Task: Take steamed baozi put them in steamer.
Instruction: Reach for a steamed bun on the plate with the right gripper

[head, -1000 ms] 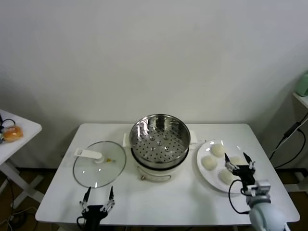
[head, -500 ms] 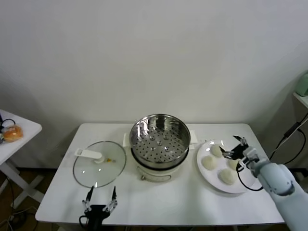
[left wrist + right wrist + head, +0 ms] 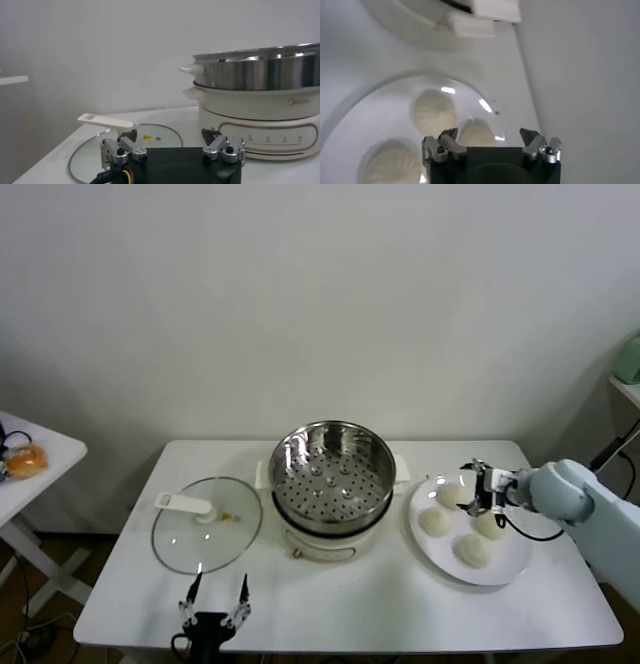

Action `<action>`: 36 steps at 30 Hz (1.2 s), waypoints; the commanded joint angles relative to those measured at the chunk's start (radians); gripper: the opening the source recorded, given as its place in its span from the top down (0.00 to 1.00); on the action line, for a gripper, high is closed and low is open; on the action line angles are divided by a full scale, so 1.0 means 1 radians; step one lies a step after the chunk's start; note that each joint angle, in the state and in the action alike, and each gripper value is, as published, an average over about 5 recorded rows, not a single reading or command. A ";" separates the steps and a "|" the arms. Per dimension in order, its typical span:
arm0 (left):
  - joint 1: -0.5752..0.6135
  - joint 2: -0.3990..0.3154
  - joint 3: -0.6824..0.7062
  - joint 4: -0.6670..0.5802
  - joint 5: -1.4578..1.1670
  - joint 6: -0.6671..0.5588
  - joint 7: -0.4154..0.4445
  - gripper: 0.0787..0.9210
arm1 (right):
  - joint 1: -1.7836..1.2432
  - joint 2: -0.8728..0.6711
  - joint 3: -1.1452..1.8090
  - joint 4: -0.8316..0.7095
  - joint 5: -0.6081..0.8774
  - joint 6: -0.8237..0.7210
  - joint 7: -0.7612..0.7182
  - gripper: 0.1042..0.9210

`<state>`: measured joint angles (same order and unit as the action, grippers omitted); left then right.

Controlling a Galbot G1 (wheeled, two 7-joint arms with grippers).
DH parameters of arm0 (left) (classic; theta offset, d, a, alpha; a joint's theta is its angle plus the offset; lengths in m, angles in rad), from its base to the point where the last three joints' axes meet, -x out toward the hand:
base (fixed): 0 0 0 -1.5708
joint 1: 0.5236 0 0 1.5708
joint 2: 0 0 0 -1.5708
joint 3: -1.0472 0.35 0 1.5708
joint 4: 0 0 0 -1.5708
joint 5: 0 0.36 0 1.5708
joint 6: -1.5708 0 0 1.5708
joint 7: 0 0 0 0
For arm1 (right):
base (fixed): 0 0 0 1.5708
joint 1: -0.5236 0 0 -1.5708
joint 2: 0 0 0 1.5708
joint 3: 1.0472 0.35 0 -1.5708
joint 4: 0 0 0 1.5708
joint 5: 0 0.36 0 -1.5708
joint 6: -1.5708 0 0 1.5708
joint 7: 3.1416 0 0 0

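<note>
The steamer (image 3: 330, 472) is a shiny steel basket with a perforated floor on a white pot, mid-table; it is empty. It also shows in the left wrist view (image 3: 260, 65). Four cream-white baozi lie on the white plate (image 3: 510, 564) to its right: one at the back (image 3: 448, 495), one on the left (image 3: 433, 523), one on the right (image 3: 490, 526), one in front (image 3: 470, 550). My right gripper (image 3: 479, 488) is open and empty, just above the plate's back part, between the back and right baozi. Its wrist view shows a baozi (image 3: 477, 134) right before the open gripper (image 3: 490, 134). My left gripper (image 3: 215, 604) is open at the table's front edge.
A glass lid with a white handle (image 3: 205, 524) lies left of the steamer, just beyond my left gripper (image 3: 170, 137). An orange-brown bun (image 3: 25, 461) sits on a side table far left. The wall is close behind the table.
My right arm has swung from the table's front right edge back and inward, over the plate's back part. The left gripper has shifted slightly to the right. The baozi have not moved.
</note>
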<state>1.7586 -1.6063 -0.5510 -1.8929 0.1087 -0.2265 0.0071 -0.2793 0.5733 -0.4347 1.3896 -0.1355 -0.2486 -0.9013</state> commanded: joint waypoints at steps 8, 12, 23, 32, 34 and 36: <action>0.003 -0.007 -0.006 0.004 0.018 -0.010 0.000 0.12 | 0.450 0.160 -0.475 -0.415 0.005 0.159 -0.265 0.12; -0.001 -0.008 -0.014 0.009 0.019 -0.012 0.000 0.12 | 0.436 0.239 -0.458 -0.509 0.003 0.178 -0.267 0.12; -0.007 0.002 -0.032 0.028 0.026 -0.022 0.001 0.12 | 0.354 0.356 -0.358 -0.637 -0.053 0.220 -0.246 0.12; -0.010 0.005 -0.031 0.041 0.044 -0.040 0.004 0.12 | 0.332 0.392 -0.313 -0.702 -0.105 0.274 -0.241 0.12; -0.011 0.006 -0.030 0.045 0.048 -0.043 0.003 0.12 | 0.331 0.396 -0.305 -0.712 -0.107 0.285 -0.238 0.12; -0.012 0.006 -0.029 0.047 0.050 -0.045 0.003 0.12 | 0.329 0.398 -0.300 -0.715 -0.107 0.293 -0.236 0.12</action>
<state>1.7471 -1.6033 -0.5796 -1.8490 0.1499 -0.2629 0.0099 0.0418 0.9407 -0.7422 0.7334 -0.2240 0.0112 -1.1310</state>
